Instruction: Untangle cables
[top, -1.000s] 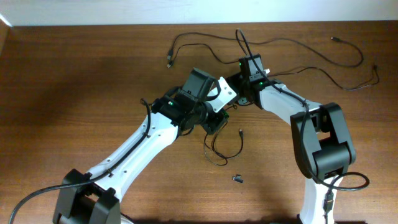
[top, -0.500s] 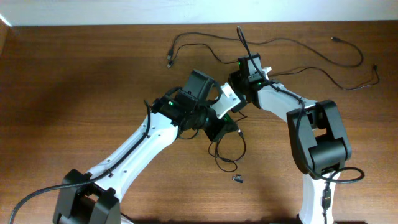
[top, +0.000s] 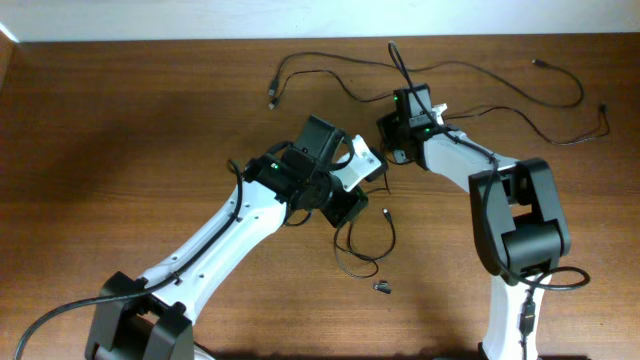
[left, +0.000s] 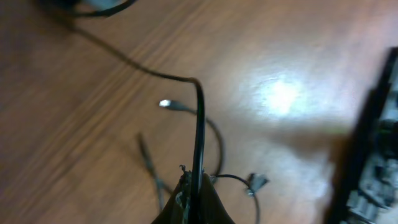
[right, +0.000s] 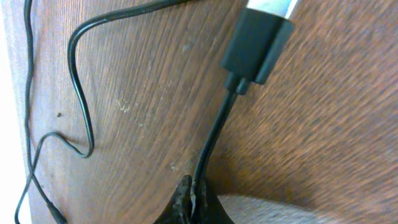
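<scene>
Thin black cables (top: 272, 101) strewn in loose curves over the far half of the wooden table (top: 120, 120), reaching from left of centre to the far right corner. Nearer the middle, a small loop (top: 390, 236) lying flat just below the two wrists, with a loose dark piece (top: 383, 288) a little nearer still, apart from it.

Seen from the left wrist: one strand (left: 199, 124) running straight up out of the left gripper (left: 196, 190), fingertips clenched on it with no gap showing, then bending off to the upper left; more strands and two small connector ends on the wood beyond, blurred.

Seen from the right wrist: right gripper (right: 193, 196) likewise pinched tight on a strand (right: 216, 130) just behind a black plug (right: 258, 43) with a silver tip, the plug lifted toward the top of the view; further cable curving over the wood at left.

From overhead: left arm (top: 220, 235) stretched diagonally from the near left corner toward the table's centre, wrist bent down over the loop. Right arm (top: 515, 235) rising from the near right, folded at the elbow, forearm reaching left and away, its wrist close beside the left one but apart from it.
</scene>
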